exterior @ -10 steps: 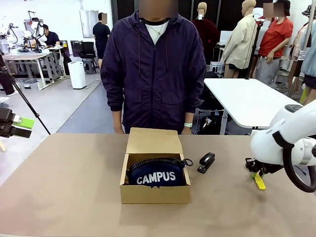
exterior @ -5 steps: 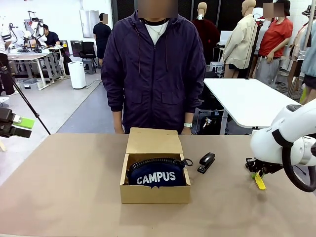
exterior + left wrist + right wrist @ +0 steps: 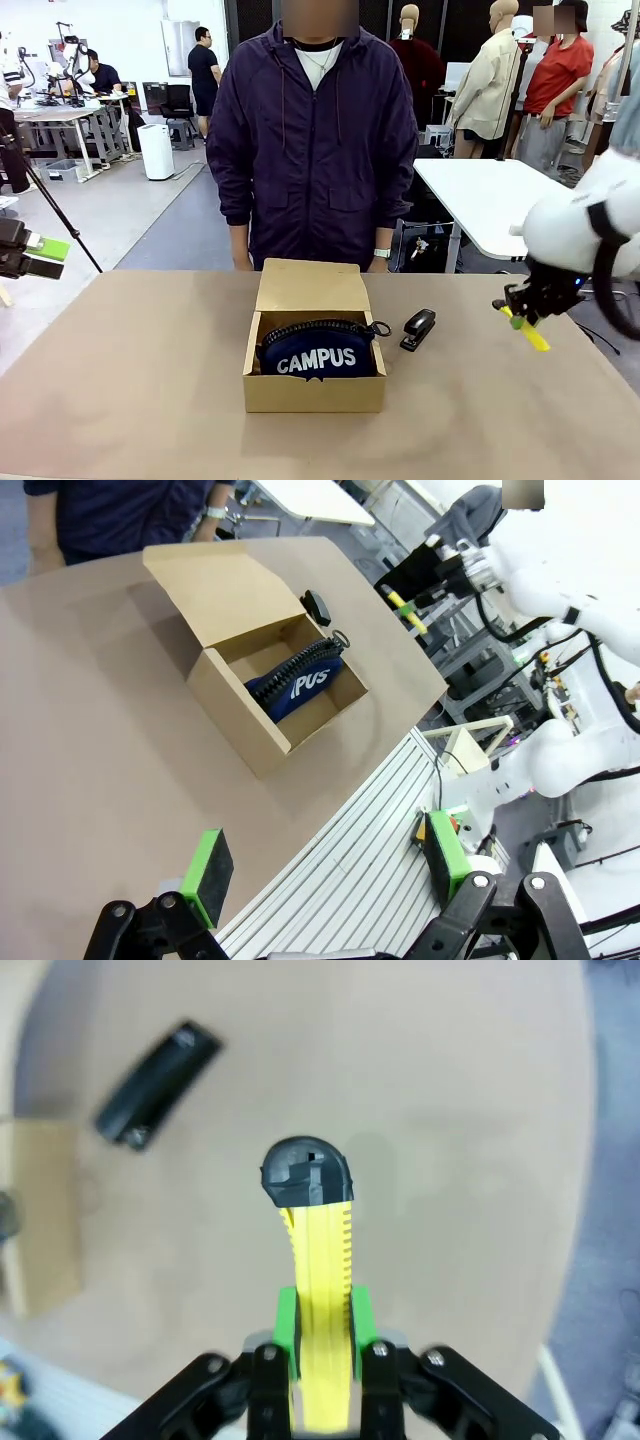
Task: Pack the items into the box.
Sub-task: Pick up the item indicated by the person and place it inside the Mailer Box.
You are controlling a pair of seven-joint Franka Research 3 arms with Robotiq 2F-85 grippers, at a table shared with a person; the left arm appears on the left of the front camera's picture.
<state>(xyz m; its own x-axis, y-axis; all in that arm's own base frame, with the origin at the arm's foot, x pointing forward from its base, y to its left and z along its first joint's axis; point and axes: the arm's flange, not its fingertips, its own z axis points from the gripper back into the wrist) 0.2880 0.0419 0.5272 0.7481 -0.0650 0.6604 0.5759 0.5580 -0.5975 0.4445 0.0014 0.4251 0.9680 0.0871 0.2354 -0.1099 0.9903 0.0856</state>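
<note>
The counter [image 3: 120, 380] carries the whole job, and the person [image 3: 315, 150] stands at its far edge with arms down, apparently leaving the work to me. The box [image 3: 314, 393] sits mid-counter with its flap lid folded back toward the person, so its mouth is open to my reach. The CAMPUS pouch [image 3: 318, 355] already lies inside with its lettering toward me. It fills most of the floor, so I judge the rest must go on top or alongside. My left tool [image 3: 327, 865] hangs off to the side with its fingers spread and nothing between them, out of the way. The stapler [image 3: 418, 328] lies on the counter just right of the box, not yet packed. My right tool [image 3: 320, 1320] is pinching the utility knife [image 3: 318, 1250] across its yellow body — black end pointing away, held above the counter well right of the box.
</note>
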